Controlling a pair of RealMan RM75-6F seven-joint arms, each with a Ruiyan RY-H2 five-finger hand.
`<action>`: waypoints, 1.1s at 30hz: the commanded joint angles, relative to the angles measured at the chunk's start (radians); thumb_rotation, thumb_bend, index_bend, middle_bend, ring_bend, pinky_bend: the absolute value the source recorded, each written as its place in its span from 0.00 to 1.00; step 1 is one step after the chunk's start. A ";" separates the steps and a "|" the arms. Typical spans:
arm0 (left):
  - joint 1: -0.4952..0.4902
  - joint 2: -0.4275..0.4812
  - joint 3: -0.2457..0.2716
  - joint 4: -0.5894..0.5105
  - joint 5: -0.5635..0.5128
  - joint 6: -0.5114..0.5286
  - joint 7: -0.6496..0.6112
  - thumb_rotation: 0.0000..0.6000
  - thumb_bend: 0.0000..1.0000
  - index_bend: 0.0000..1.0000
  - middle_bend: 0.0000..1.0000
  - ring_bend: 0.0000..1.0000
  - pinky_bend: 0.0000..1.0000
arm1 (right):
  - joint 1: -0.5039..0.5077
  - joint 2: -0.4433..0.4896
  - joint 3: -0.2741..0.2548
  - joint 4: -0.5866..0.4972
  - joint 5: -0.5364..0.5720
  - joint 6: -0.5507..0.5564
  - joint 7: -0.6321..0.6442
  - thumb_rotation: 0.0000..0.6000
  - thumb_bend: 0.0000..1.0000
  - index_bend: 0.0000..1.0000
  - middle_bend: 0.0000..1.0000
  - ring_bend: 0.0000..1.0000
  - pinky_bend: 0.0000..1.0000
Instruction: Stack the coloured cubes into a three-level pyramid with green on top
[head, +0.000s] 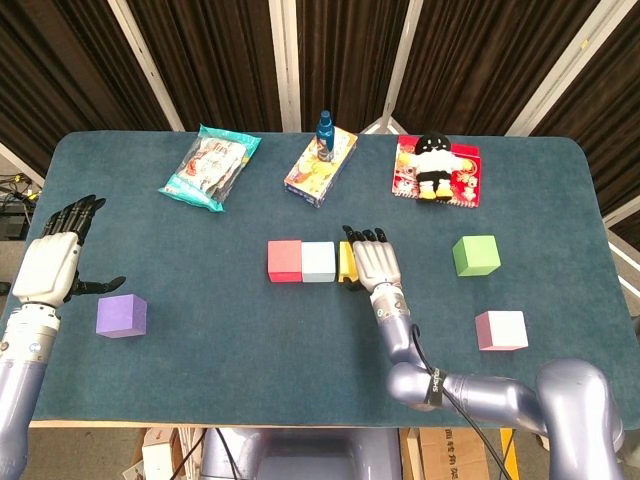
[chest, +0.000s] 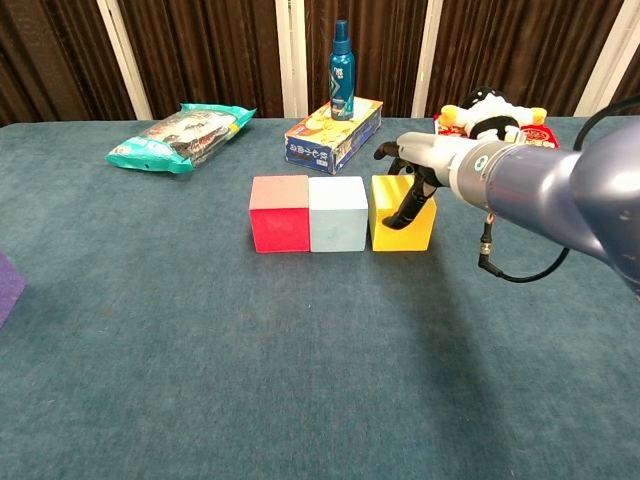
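A red cube (head: 285, 260) (chest: 279, 213), a light blue cube (head: 318, 261) (chest: 337, 213) and a yellow cube (head: 346, 262) (chest: 395, 232) stand in a row on the table, the red and light blue ones touching, the yellow one a narrow gap away. My right hand (head: 375, 262) (chest: 420, 168) lies over the yellow cube and grips it, thumb down its front face and fingers over its top. A green cube (head: 476, 255) sits to the right, with a pink cube (head: 500, 329) nearer the front. A purple cube (head: 121, 315) (chest: 5, 285) lies at the left, just right of my open left hand (head: 55, 262).
Along the back lie a snack bag (head: 210, 167) (chest: 180, 135), a printed box (head: 320, 168) with a blue bottle (chest: 342, 70) on it, and a plush toy (head: 435, 168) (chest: 490, 108) on a red pack. The table's front edge is near the purple and pink cubes.
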 joint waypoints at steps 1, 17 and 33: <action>0.000 0.000 0.000 -0.001 0.001 0.000 0.000 1.00 0.11 0.00 0.01 0.00 0.02 | -0.012 0.012 -0.003 -0.034 -0.009 0.016 0.005 1.00 0.34 0.00 0.14 0.07 0.00; 0.001 -0.002 0.008 -0.004 0.011 -0.002 0.006 1.00 0.11 0.00 0.01 0.00 0.02 | -0.074 0.095 -0.019 -0.171 -0.014 0.100 0.004 1.00 0.34 0.00 0.00 0.00 0.00; -0.006 -0.036 0.016 0.021 0.005 0.013 0.044 1.00 0.11 0.00 0.01 0.00 0.02 | -0.263 0.273 -0.135 -0.352 -0.241 0.163 0.158 1.00 0.34 0.00 0.00 0.00 0.00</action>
